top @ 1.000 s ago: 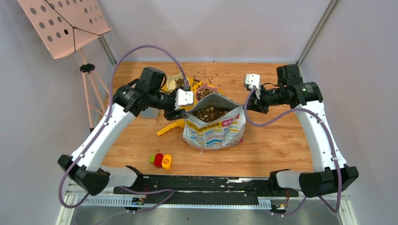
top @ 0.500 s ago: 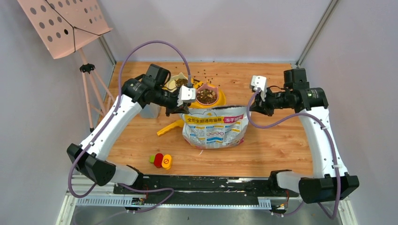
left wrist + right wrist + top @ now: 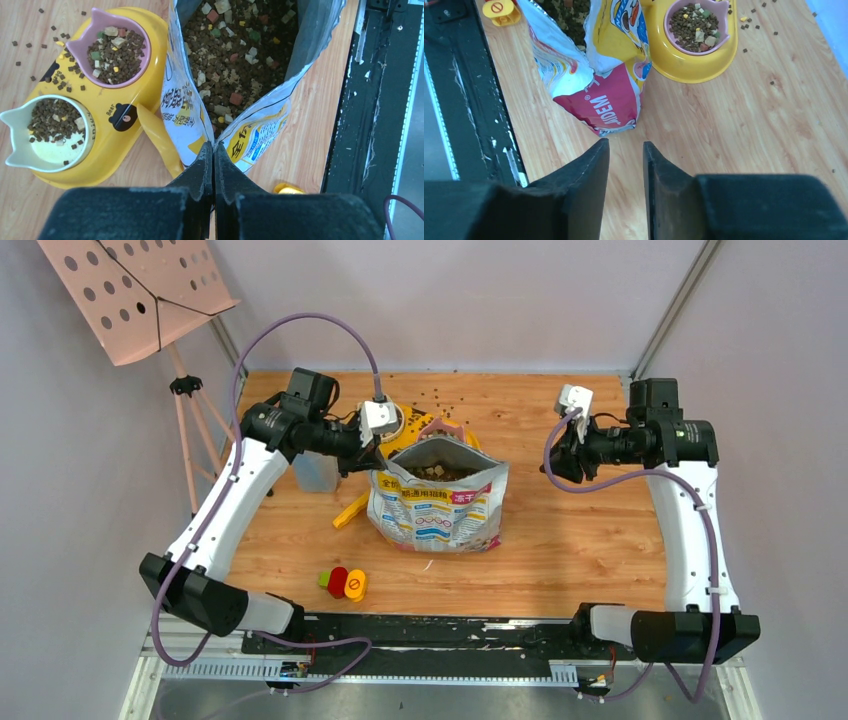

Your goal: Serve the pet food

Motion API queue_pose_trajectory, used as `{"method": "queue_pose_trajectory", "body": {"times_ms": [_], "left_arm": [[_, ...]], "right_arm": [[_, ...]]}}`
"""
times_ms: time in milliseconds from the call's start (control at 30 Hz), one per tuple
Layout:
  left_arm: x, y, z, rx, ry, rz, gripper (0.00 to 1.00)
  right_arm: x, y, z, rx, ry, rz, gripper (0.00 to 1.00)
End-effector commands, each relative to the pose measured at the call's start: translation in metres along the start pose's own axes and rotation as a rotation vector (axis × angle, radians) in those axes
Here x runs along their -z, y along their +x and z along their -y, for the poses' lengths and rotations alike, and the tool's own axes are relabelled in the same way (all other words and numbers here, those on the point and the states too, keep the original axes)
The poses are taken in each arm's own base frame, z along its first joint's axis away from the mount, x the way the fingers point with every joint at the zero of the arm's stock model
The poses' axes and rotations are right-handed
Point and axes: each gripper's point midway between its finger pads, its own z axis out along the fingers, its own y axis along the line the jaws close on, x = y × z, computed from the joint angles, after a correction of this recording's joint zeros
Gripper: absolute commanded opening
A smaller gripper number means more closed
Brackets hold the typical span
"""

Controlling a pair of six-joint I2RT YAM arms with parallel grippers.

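Observation:
The pet food [image 3: 235,55] fills the open white printed bag [image 3: 435,510], which stands upright mid-table. More of it lies in the pink bowl [image 3: 111,50] and the white bowl [image 3: 52,120] of the yellow feeder [image 3: 125,95]. My left gripper [image 3: 213,146] is shut on the bag's left top corner, also seen from above [image 3: 372,462]. My right gripper [image 3: 625,145] is open over bare wood, to the right of the bag [image 3: 599,75] and apart from it [image 3: 553,465]. A yellow scoop [image 3: 157,135] lies between bag and feeder.
Loose kibble [image 3: 440,405] is scattered behind the feeder. A clear container [image 3: 317,472] stands under my left arm. A red, yellow and green toy [image 3: 343,583] lies near the front edge by the black rail [image 3: 440,630]. A pink music stand [image 3: 140,290] stands outside at the left.
My left gripper shut on the bag's left corner and pulled the bag leftward. My right gripper opened, let go of the bag's right edge and drew back to the right.

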Motion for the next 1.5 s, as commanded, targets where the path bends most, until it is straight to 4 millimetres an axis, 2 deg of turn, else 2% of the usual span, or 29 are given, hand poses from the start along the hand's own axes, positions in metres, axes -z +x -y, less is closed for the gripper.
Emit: {"method": "queue_pose_trajectory", "body": {"times_ms": [0, 33, 100, 267, 433, 567, 600, 667, 733, 767, 900, 1067, 1167, 1333, 1467], "left_arm": [[0.019, -0.050, 0.005, -0.076, -0.035, 0.168, 0.00], [0.019, -0.050, 0.005, -0.077, -0.034, 0.169, 0.00], [0.021, -0.052, 0.007, -0.081, -0.036, 0.173, 0.00], [0.026, -0.054, 0.010, -0.094, -0.037, 0.178, 0.00], [0.029, -0.057, 0.012, -0.107, -0.041, 0.180, 0.00], [0.034, -0.051, 0.010, -0.141, -0.072, 0.144, 0.00], [0.035, -0.048, 0.010, -0.144, -0.078, 0.131, 0.00], [0.038, -0.043, 0.009, -0.163, -0.099, 0.105, 0.00], [0.040, -0.038, 0.007, -0.174, -0.121, 0.082, 0.00], [0.043, -0.036, 0.006, -0.178, -0.135, 0.070, 0.00], [0.047, -0.030, 0.002, -0.184, -0.162, 0.036, 0.00], [0.061, -0.041, -0.008, -0.150, -0.206, 0.074, 0.00], [0.060, -0.048, -0.002, -0.138, -0.177, 0.116, 0.00], [0.058, -0.052, 0.004, -0.131, -0.154, 0.157, 0.00], [0.059, -0.058, 0.008, -0.144, -0.137, 0.184, 0.00]], "right_arm": [[0.002, -0.017, -0.010, 0.035, -0.024, 0.065, 0.49], [0.001, -0.019, -0.013, 0.053, -0.031, 0.072, 0.57], [-0.008, -0.023, -0.020, 0.106, -0.056, 0.072, 0.66], [-0.041, -0.029, -0.029, 0.198, -0.125, 0.041, 0.72], [-0.074, -0.041, -0.027, 0.213, -0.201, 0.037, 0.76], [-0.086, -0.044, -0.025, 0.218, -0.224, 0.032, 0.70], [-0.087, -0.043, -0.026, 0.219, -0.227, 0.031, 0.65], [-0.087, -0.041, -0.029, 0.224, -0.234, 0.023, 0.47], [-0.086, -0.038, -0.030, 0.216, -0.224, 0.007, 0.13], [-0.085, -0.036, -0.029, 0.204, -0.213, -0.010, 0.01], [-0.064, -0.040, -0.030, 0.212, -0.173, -0.032, 0.00], [-0.042, -0.042, -0.024, 0.258, -0.096, -0.043, 0.00], [-0.036, -0.037, -0.022, 0.241, -0.081, -0.054, 0.00], [-0.031, -0.036, -0.030, 0.231, -0.090, -0.053, 0.00], [-0.024, -0.027, -0.036, 0.274, -0.084, -0.076, 0.00]]}}
